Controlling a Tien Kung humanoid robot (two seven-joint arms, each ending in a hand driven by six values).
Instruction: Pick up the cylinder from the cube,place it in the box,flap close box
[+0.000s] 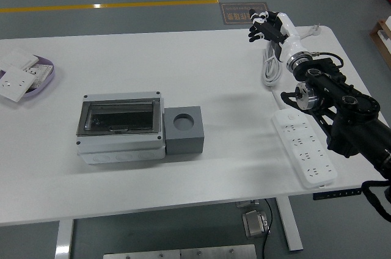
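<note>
- Fingers [259,22] of the right hand [269,27]: spread apart and loosely curled, holding nothing. The hand is raised over the far right of the table [201,57], well apart from the task items.
- Far left: a shallow purple-rimmed tray [44,83] with white socket plates [15,82] in it, at the table's left edge. Judged to be spare stock, parked clear of the work area.
- Left of centre: the box [120,131], grey, with its clear flap lid [119,116] lying flat across the top, so it looks shut. Something thin and dark shows through the lid. It may be the cylinder, but glare on the plastic prevents confirming this.
- Touching the box's right side: the cube [184,129], dark grey. The round socket [182,122] in its top is empty, and no cylinder stands on it or anywhere on the open table. Butting cube against box keeps the transfer short.
- Judgement: with the socket empty and the flap down, the task looks finished or nearly so.
- Right: a coiled white cable [269,69] near the far right, and a white power strip [303,148] near the right edge, under the black right arm [342,112]. Neither belongs to the task.
- Left arm: not in view.
</note>
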